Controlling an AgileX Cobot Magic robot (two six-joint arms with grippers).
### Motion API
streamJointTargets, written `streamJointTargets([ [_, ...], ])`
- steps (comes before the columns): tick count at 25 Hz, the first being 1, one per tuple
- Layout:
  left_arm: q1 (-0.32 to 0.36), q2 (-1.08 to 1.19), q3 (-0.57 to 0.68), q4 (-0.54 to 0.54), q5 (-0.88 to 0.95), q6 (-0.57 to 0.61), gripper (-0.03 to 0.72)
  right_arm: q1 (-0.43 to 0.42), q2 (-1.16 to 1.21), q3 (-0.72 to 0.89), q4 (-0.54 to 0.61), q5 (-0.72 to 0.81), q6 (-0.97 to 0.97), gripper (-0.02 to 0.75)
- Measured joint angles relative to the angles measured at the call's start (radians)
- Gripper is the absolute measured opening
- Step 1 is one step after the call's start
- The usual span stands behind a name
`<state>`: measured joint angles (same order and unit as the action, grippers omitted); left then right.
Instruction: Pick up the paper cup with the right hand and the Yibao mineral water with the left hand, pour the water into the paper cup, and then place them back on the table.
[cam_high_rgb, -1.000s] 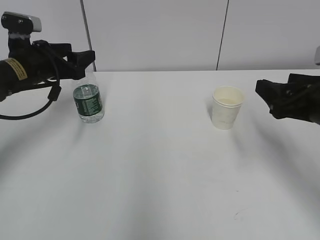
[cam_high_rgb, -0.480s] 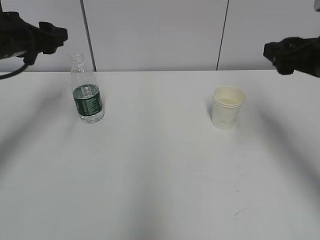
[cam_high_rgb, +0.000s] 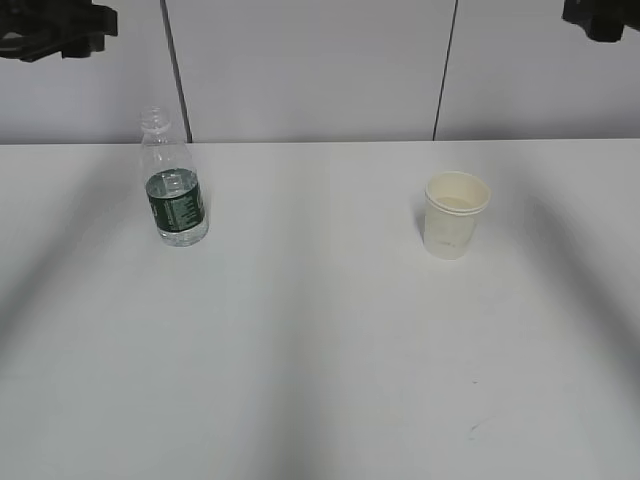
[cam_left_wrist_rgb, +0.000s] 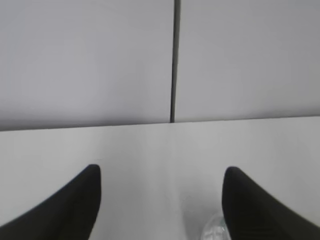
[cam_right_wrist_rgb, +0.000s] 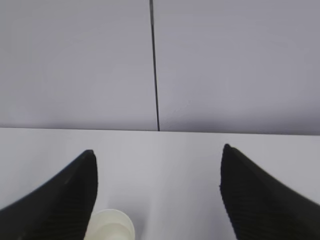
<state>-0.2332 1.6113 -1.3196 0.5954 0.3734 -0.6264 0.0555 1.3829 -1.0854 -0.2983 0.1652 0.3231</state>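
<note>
The table (cam_high_rgb: 320, 330), white, carries both objects, set well apart. The left hand (cam_high_rgb: 60, 25) hangs high above and left of the Yibao mineral water (cam_high_rgb: 173, 190), jaws spread wide, holding nothing. The right hand (cam_high_rgb: 600, 15) hangs high above and right of the bottle, beyond the paper cup (cam_high_rgb: 455, 214), likewise wide apart and empty. Bottle upright at left; cup upright to its right.

The Yibao mineral water (cam_left_wrist_rgb: 214, 231) stands below the left hand's (cam_left_wrist_rgb: 160, 205) right jaw; the paper cup (cam_right_wrist_rgb: 110, 226) below the right hand's (cam_right_wrist_rgb: 157, 197) left jaw.
</note>
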Motion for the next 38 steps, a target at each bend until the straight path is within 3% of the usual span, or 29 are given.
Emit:
streamJointTargets([
  [3, -0.027, 0.000, -0.082, -0.058, 0.172, 0.024, 0.467, 0.000, 0.002, -0.054, 0.034, 0.142, 0.000, 0.594],
  [10, -0.033, 0.000, -0.245, -0.292, 0.557, 0.197, 0.466, 0.000, 0.011, -0.231, 0.179, 0.551, -0.060, 0.594],
  [17, -0.033, -0.001, -0.342, -0.370, 0.847, 0.319, 0.461, 0.000, 0.063, -0.430, 0.328, 1.019, -0.185, 0.594],
  [23, -0.003, -0.009, -0.353, -0.511, 0.873, 0.406, 0.457, 0.000, 0.093, -0.477, 0.344, 1.078, -0.207, 0.594],
  [28, 0.001, -0.041, -0.328, -0.536, 0.873, 0.428, 0.448, 0.000, 0.071, -0.441, 0.351, 1.080, -0.238, 0.594],
  [38, 0.001, -0.437, 0.027, -0.531, 0.877, 0.430, 0.448, 0.000, -0.281, -0.140, 0.352, 1.085, -0.241, 0.594],
])
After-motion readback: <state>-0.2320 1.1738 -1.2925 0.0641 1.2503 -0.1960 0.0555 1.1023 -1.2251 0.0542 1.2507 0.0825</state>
